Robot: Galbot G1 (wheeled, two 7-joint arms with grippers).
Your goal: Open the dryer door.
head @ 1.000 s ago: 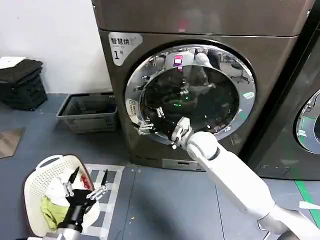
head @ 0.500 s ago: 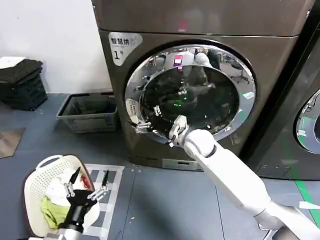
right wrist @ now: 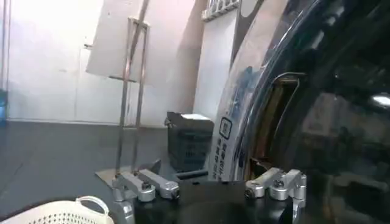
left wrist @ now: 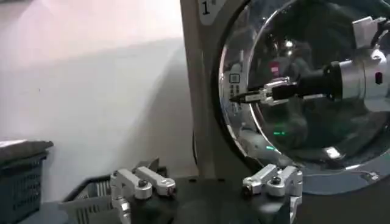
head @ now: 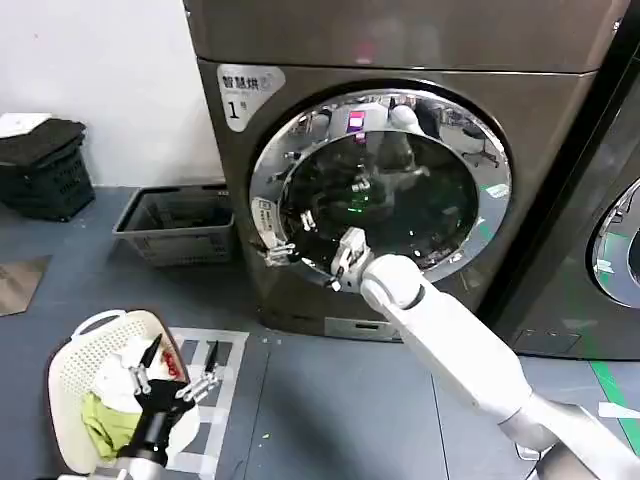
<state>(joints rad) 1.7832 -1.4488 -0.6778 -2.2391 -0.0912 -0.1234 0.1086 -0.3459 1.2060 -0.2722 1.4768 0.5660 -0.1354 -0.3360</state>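
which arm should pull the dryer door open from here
The right. Its gripper is already at the left edge of the dryer door, fingers open by the chrome rim. The left gripper hangs low over the white laundry basket, far from the door.

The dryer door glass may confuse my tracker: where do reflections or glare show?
Head view: the dryer door chrome rim mirrors the room, green glints on dark glass. Left wrist view: bright specks on the glass, right gripper sharp. Right wrist view: washed-out wall.
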